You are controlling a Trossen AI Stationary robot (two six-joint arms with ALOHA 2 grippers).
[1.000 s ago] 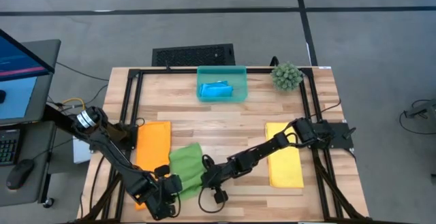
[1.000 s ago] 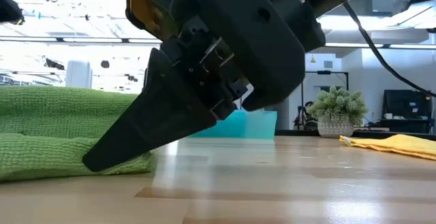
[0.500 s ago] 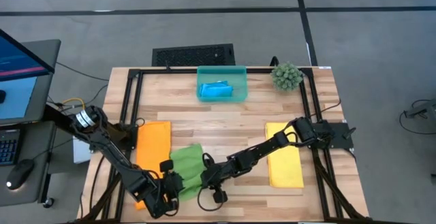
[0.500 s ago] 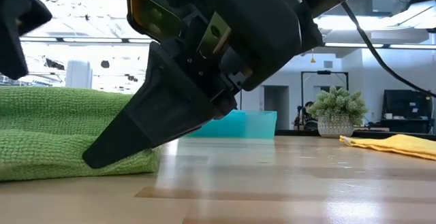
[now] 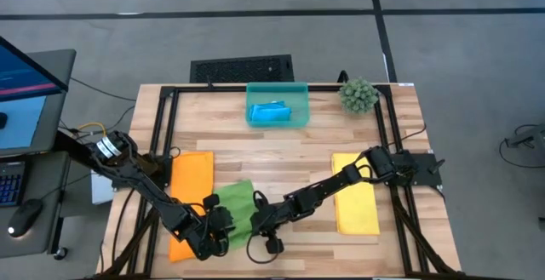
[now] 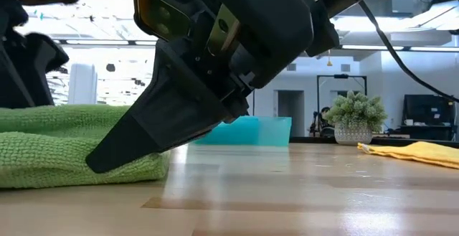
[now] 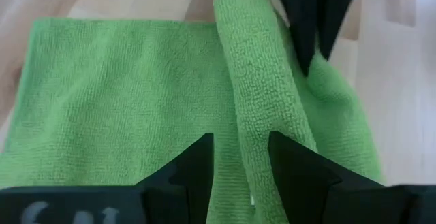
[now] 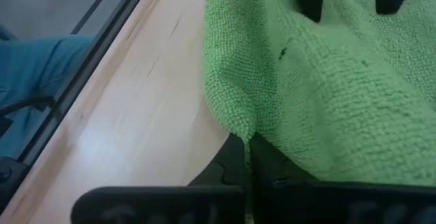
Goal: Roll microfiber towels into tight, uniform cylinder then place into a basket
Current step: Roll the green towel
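Green towel [image 5: 234,210] lies near the surface's [image 5: 281,157] front edge, 1 fold begun along its side. Right tool [image 8: 246,157], fingers pressed together, pinches that folded edge; left tool [image 7: 240,157] hovers spread above it. If the pinch slips, I'd expect a loose, crooked roll.
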